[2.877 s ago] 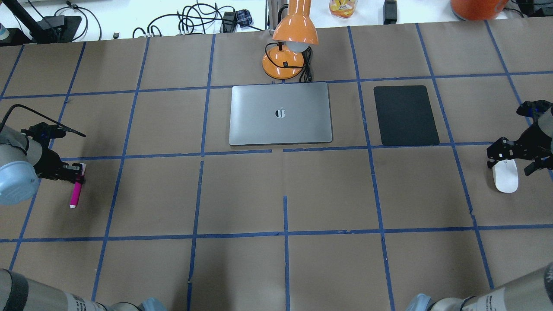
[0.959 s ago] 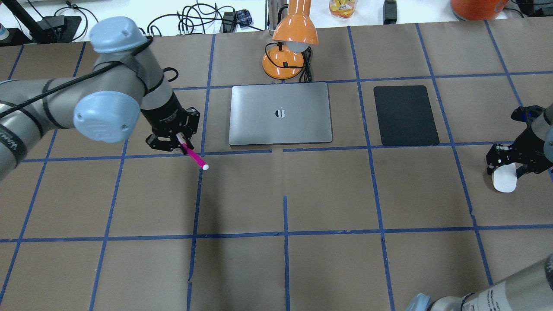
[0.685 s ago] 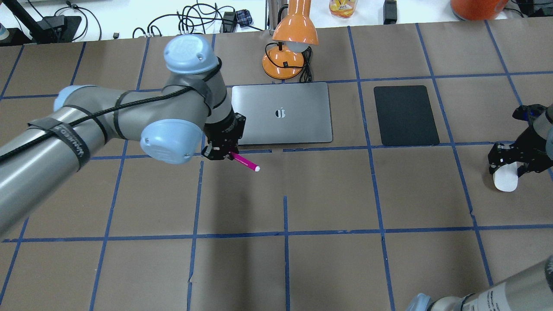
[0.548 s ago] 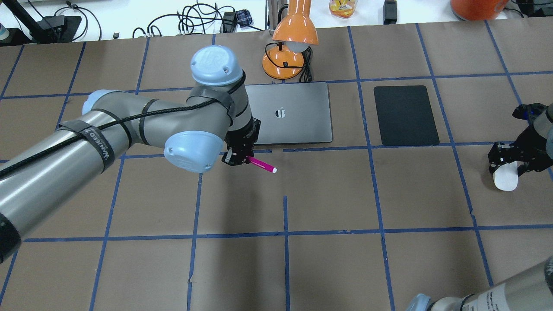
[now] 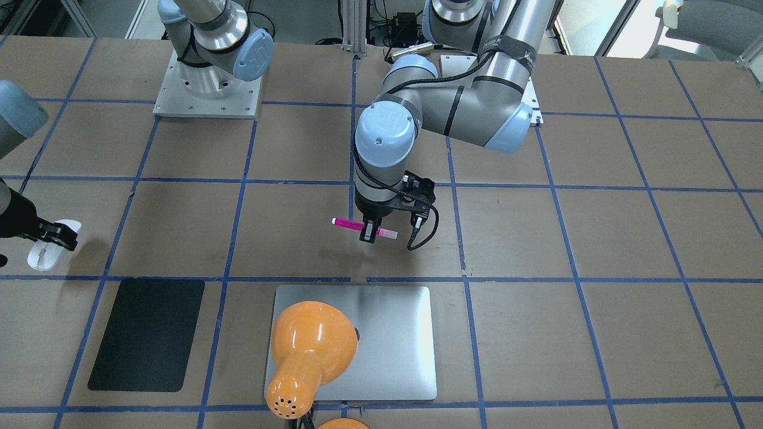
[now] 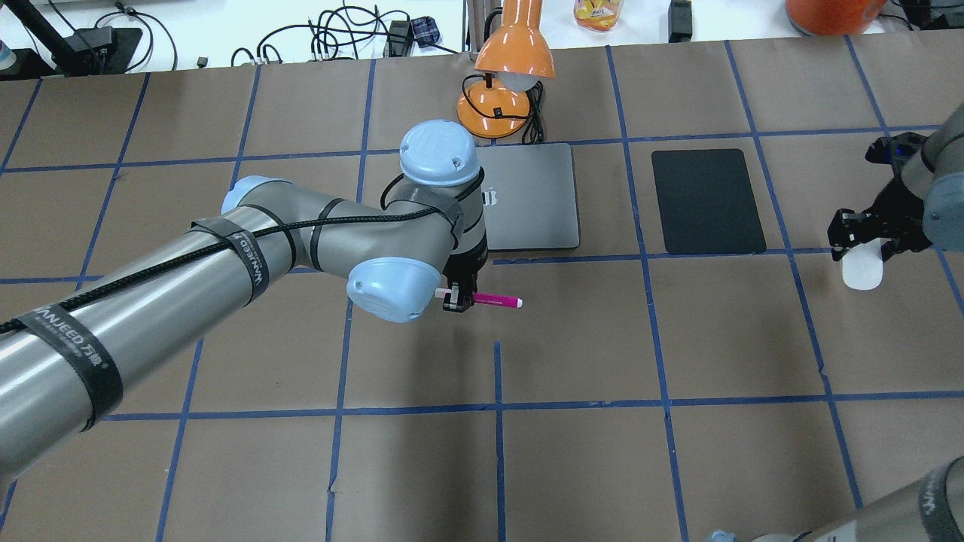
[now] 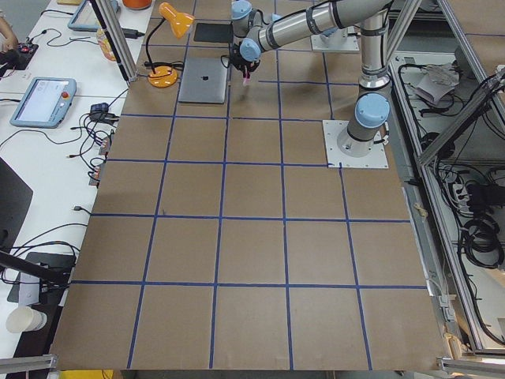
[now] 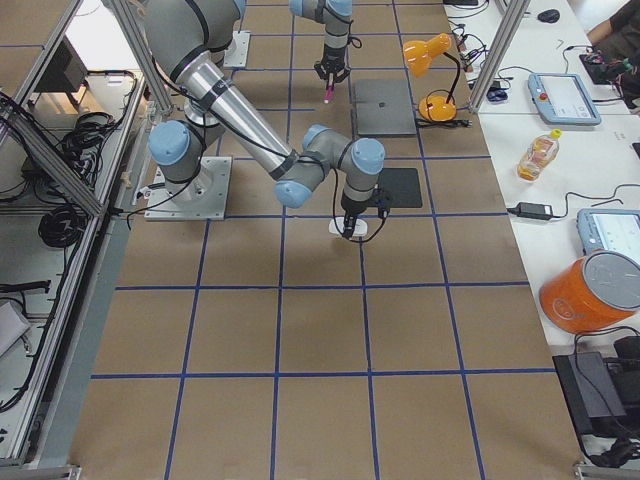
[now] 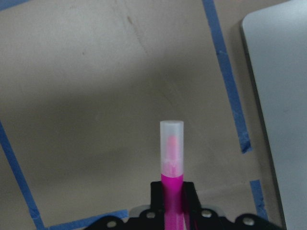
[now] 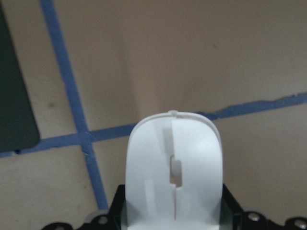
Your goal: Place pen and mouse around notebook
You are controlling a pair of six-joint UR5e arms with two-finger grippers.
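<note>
The silver-grey notebook (image 6: 535, 203) (image 5: 393, 339) lies closed at the table's middle back, and my left arm hides part of it from overhead. My left gripper (image 6: 457, 299) (image 5: 369, 232) is shut on the magenta pen (image 6: 497, 301) (image 9: 171, 158). It holds the pen level just in front of the notebook's near edge, pale cap pointing left. At the far right, my right gripper (image 6: 864, 245) is shut on the white mouse (image 6: 861, 271) (image 10: 173, 177), to the right of a black mat.
A flat black mat (image 6: 706, 201) (image 5: 148, 333) lies to the right of the notebook. An orange desk lamp (image 6: 504, 83) stands behind the notebook and leans over it. Blue tape lines grid the brown table (image 6: 572, 467). Cables and devices sit beyond the far edge.
My left arm has carried the pen from the far left to just in front of the notebook, turning it level. My right gripper has moved the mouse further back and a little leftward.
</note>
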